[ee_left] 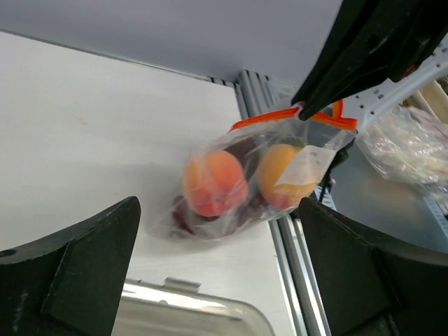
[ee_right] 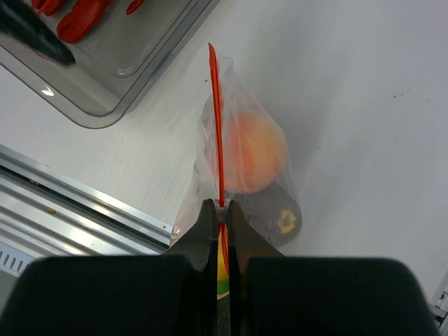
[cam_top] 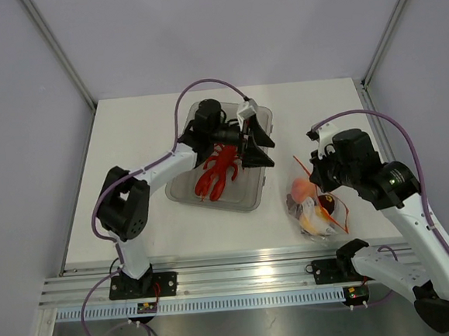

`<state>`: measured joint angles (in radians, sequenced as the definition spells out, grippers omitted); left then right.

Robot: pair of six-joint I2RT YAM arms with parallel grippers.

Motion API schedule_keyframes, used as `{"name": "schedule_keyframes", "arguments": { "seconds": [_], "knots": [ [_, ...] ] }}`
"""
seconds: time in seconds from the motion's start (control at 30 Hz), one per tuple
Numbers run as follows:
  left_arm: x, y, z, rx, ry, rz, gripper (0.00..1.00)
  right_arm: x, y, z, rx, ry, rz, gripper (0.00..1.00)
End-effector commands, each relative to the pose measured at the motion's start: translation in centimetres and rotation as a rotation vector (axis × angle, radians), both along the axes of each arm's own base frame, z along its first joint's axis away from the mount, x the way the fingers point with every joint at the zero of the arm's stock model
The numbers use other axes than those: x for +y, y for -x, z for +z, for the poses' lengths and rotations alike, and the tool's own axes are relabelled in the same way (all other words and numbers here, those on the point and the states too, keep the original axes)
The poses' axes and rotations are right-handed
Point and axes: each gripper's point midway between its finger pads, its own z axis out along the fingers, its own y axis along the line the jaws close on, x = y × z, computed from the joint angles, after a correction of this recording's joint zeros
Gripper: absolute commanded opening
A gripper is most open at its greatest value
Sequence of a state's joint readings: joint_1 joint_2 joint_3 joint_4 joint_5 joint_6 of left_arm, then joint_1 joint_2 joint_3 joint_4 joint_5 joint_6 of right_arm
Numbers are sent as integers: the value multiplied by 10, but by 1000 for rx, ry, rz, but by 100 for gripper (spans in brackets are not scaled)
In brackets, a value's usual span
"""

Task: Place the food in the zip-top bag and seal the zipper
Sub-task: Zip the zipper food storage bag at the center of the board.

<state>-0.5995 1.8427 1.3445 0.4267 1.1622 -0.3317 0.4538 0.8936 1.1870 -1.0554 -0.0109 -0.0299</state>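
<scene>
White table [ee_left: 84,126], crinkly clear bag [ee_left: 241,210] (peach [ee_left: 213,183] inside), red-orange zipper [ee_left: 262,120].

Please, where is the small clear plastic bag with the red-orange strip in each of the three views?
Top external: the small clear crinkly zip-top bag lies right of centre, in the lower half.
Left wrist: bag at centre-right of the picture.
Right wrist: bag at centre, its red-orange strip pinched by the right gripper.
Shared landmark: the clear-grey rectangular plastic tray, in all three.
</scene>
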Motion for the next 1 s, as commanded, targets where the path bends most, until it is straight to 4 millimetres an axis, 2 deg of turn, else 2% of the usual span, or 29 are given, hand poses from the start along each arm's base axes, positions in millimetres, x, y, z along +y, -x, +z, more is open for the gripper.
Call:
{"name": "schedule_keyframes", "arguments": {
  "seconds": [0.0,0.03,0.3,0.5,0.77,0.9,0.97],
  "knots": [
    [-20,30,18,-185,-27,-92,99,11,-7,19,-82,-52,40,0],
    [-25,28,12,-176,-39,-93,99,11,-7,20,-84,-52,44,0],
    [-42,31,19,-288,22,-132,99,14,-7,21,-82,-57,62,0],
    [-56,37,8,-288,-5,-155,84,13,-6,25,-87,-59,53,0],
    [-68,52,15,-300,21,-183,77,16,-9,25,-84,-69,58,0],
    [-75,58,19,-293,41,-195,67,21,-12,24,-72,-76,70,0],
    [-76,62,19,-275,50,-217,56,22,-12,25,-72,-78,75,0]
  ]
}}
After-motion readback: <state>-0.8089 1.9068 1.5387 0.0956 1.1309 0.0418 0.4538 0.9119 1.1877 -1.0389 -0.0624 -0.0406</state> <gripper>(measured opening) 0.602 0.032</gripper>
